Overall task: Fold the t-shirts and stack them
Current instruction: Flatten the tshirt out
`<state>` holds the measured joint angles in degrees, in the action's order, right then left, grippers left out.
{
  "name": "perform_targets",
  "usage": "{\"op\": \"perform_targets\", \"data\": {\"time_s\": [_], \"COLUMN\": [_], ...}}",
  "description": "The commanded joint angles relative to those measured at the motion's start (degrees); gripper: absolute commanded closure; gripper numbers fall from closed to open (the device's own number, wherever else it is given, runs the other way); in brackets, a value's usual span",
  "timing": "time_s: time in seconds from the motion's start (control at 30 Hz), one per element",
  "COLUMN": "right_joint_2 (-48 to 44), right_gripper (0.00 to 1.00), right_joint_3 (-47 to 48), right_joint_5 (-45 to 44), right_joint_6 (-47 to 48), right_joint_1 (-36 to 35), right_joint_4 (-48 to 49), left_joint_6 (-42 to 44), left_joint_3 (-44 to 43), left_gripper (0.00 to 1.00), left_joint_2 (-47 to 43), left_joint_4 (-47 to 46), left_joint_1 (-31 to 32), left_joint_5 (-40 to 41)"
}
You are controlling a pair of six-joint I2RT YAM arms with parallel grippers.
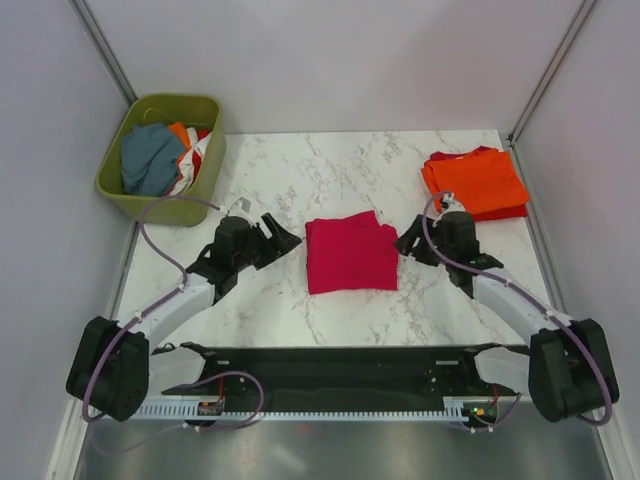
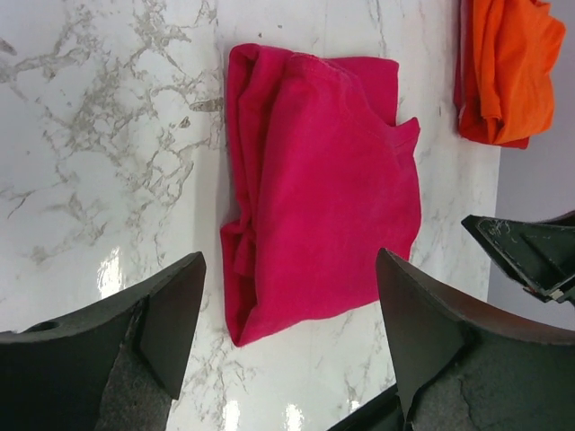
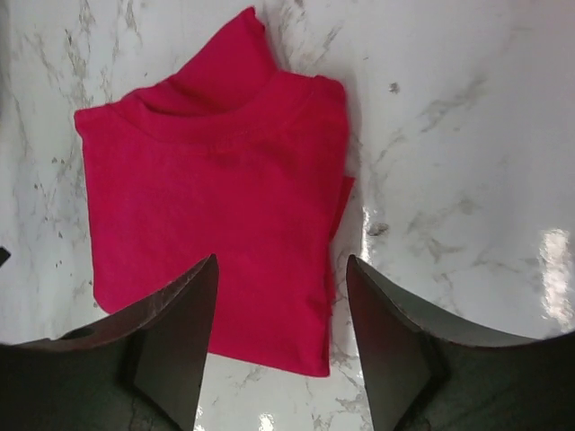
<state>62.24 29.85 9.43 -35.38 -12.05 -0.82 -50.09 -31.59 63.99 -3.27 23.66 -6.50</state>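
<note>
A magenta-pink t-shirt (image 1: 350, 254) lies folded into a rough square at the middle of the marble table, also seen in the left wrist view (image 2: 323, 189) and the right wrist view (image 3: 216, 197). A folded stack of orange and red t-shirts (image 1: 476, 182) rests at the back right, its edge showing in the left wrist view (image 2: 508, 67). My left gripper (image 1: 285, 238) hovers just left of the pink shirt, open, nothing between its fingers (image 2: 171, 314). My right gripper (image 1: 408, 243) sits at the shirt's right edge, open, with its fingers (image 3: 189, 314) above the cloth.
An olive-green basket (image 1: 118, 195) holding blue, orange and white clothes stands off the table's back left corner. Grey walls close in on both sides. The arms' base rail (image 1: 330, 385) runs along the near edge.
</note>
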Motion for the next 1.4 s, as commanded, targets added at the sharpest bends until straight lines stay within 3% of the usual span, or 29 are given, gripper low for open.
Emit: {"op": "perform_targets", "data": {"time_s": [0.0, 0.1, 0.37, 0.6, 0.8, 1.0, 1.03, 1.07, 1.13, 1.17, 1.2, 1.33, 1.37], "right_joint_2": [8.14, 15.0, 34.86, 48.23, 56.58, 57.38, 57.56, 57.56, 56.95, 56.33, 55.37, 43.37, 40.45], "right_gripper": [0.32, 0.28, 0.31, 0.27, 0.37, 0.39, 0.42, 0.59, 0.76, 0.93, 1.0, 1.0, 1.0], "right_joint_3": [8.2, 14.79, 36.93, 53.62, 62.25, 61.3, 61.3, 61.38, 60.95, 60.6, 59.03, 47.18, 40.62], "right_joint_5": [1.57, -4.39, -15.4, -20.32, -27.97, -30.88, -30.79, -30.96, -31.49, -32.27, -33.07, -34.84, -34.48], "right_joint_6": [0.57, 0.92, 4.52, 5.75, 7.43, 7.78, 7.78, 7.78, 7.6, 7.34, 6.99, 6.28, 6.28], "right_joint_1": [-6.46, -12.53, -24.06, -28.54, -31.45, -31.72, -31.8, -31.8, -31.8, -31.8, -31.8, -31.89, -31.89], "right_joint_4": [2.84, 2.32, -4.89, -10.16, -17.19, -17.64, -17.72, -17.81, -17.64, -17.72, -17.29, -6.0, -2.99], "left_joint_6": [6.49, 7.63, 7.21, 6.23, 5.78, 6.05, 6.14, 6.14, 6.4, 6.4, 6.4, 7.02, 7.28], "left_joint_3": [-3.3, -4.53, -9.01, -3.04, -1.28, -1.98, -2.15, -2.33, -2.42, -2.51, -2.51, -2.95, -3.56], "left_gripper": [0.17, 0.18, 0.2, 0.22, 0.23, 0.24, 0.24, 0.24, 0.24, 0.25, 0.25, 0.25, 0.25], "left_joint_2": [6.21, 11.22, 15.81, 15.56, 15.99, 17.31, 17.57, 17.66, 17.84, 17.93, 17.93, 19.06, 20.72], "left_joint_4": [-7.71, -9.12, -4.03, -10.71, -12.55, -12.38, -12.38, -12.38, -12.38, -12.46, -12.46, -15.79, -17.98], "left_joint_1": [0.42, 0.42, -2.9, -5.64, -5.73, -5.82, -5.82, -5.82, -5.82, -5.82, -5.82, -5.73, -5.47], "left_joint_5": [-3.25, -3.17, 0.44, 2.11, 1.41, 0.27, 0.0, -0.26, -0.7, -0.62, -1.05, -6.14, -7.98]}}
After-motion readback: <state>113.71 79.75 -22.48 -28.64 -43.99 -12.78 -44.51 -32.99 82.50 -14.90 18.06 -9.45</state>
